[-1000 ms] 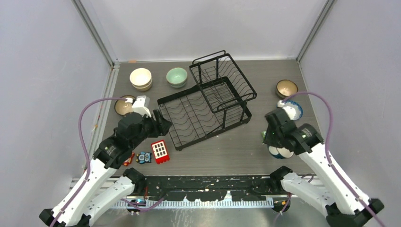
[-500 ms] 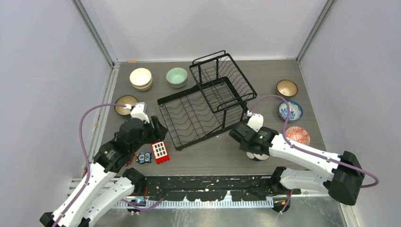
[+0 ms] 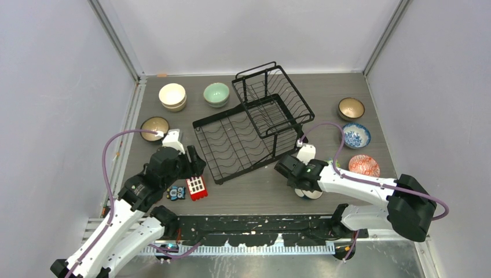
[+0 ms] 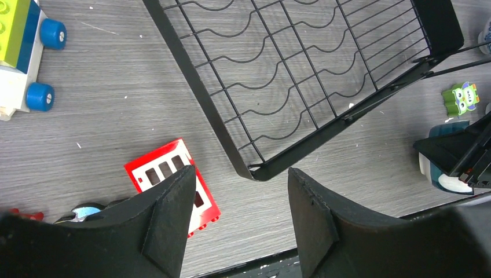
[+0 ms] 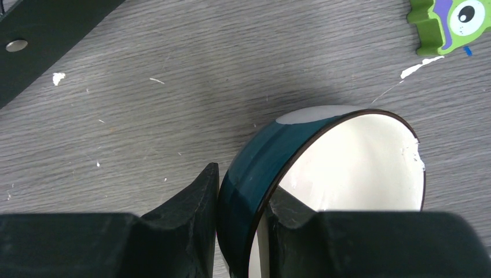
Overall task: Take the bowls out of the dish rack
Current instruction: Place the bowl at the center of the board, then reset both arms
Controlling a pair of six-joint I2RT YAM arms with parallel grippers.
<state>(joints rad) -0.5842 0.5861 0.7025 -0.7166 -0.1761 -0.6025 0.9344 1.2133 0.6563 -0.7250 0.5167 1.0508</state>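
Observation:
The black wire dish rack stands mid-table with no bowl showing in it. My right gripper is in front of the rack's right corner. It is shut on the rim of a dark teal bowl with a white inside, one finger inside and one outside. The bowl is tilted low over the table. My left gripper hangs open and empty by the rack's front-left corner. Other bowls stand on the table: cream, pale green, brown, another brown, blue-and-white, red patterned.
A red toy block and a small toy car lie under the left gripper. A green monster toy sits just beyond the teal bowl. The table's black front edge is close to both grippers.
The right arm swung from the right side toward the centre front, carrying the teal bowl down low. The left gripper drew back a little toward the near edge.

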